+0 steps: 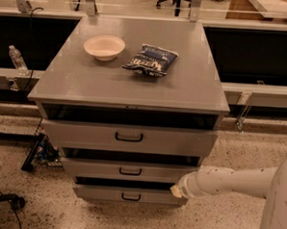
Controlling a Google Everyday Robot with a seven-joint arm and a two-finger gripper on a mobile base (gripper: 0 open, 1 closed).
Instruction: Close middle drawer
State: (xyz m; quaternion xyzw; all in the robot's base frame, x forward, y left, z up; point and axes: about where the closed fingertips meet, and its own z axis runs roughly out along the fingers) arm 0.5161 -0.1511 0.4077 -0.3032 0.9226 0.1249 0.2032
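Note:
The grey cabinet (pixel 130 82) has three drawers. The middle drawer (pixel 97 169) has a low wide front and a small black centre handle (pixel 130 171). A dark gap shows above its front. My gripper (pixel 175 190) comes in from the right on a white arm (pixel 227 181). Its tip is by the right end of the middle drawer's front, at the level of the gap below it. I cannot tell if it touches the front. The taller top drawer (pixel 84 135) and the low bottom drawer (pixel 100 193) sit above and below.
A white bowl (pixel 104 47) and a dark chip bag (pixel 151 60) lie on the cabinet top. A water bottle (pixel 16 59) stands on the ledge at the left. Cables and a black chair base (pixel 4 200) lie on the speckled floor at the left.

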